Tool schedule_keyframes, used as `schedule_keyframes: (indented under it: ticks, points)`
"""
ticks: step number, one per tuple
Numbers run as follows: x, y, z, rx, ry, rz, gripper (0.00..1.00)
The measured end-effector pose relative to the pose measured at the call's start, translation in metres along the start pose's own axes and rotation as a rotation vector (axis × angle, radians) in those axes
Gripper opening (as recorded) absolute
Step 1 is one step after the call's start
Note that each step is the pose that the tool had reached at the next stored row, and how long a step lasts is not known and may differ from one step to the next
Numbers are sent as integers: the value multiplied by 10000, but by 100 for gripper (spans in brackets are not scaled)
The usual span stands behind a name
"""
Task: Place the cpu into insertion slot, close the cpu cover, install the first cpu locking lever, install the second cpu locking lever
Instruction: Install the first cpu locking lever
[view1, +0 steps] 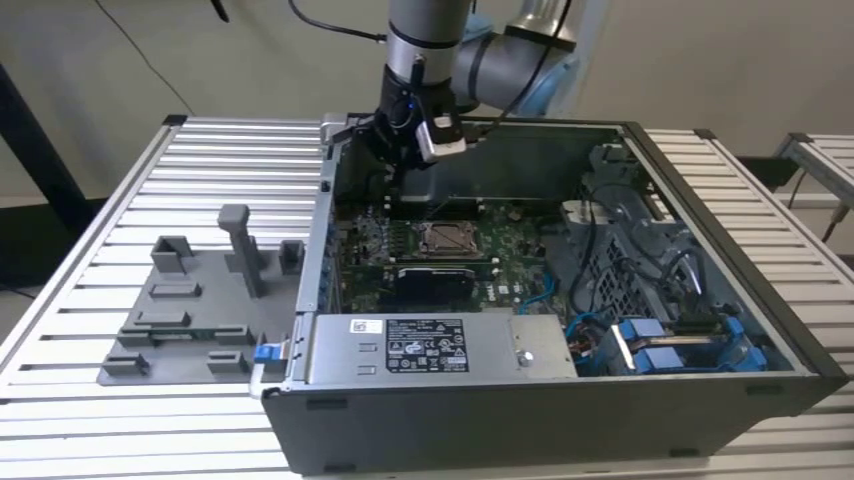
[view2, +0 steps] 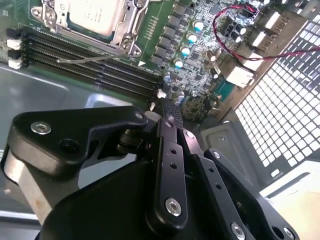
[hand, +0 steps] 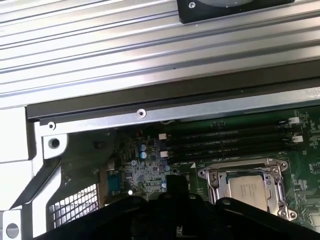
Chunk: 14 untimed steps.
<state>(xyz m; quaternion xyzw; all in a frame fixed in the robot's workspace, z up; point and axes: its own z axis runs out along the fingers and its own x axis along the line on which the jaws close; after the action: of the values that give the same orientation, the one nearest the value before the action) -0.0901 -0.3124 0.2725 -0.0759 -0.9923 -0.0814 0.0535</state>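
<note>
Small square silvery-beige metal-topped cpu (view2: 95, 15) sat in silver-rimmed insertion slot (view1: 422, 240), mid-board, framed by thin silver cpu cover (hand: 245, 166). Black gripper (view2: 172, 112) hovered beyond it, toward the exterior view's left; jaws closed, empty.

I see a desk (view1: 160, 180) of ribbed silver slats in the exterior view. An open computer case (view1: 534, 415) sits directly on it, taking up the middle. At nine o'clock from the case, just beside its wall, a flat grey fixture plate (view1: 187, 335) lies on the slats, carrying grey blocks and a tall post (view1: 236, 245).
</note>
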Motion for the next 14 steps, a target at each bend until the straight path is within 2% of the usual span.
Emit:
schedule_keyframes:
  ticks: [3,5,14]
  points:
    - [-4,-4,-2,5,1,-35,11]
    - [-7,-12,-3,5,-23,-78,11]
    - [-45,-92,-1,-27,-347,-317,11]
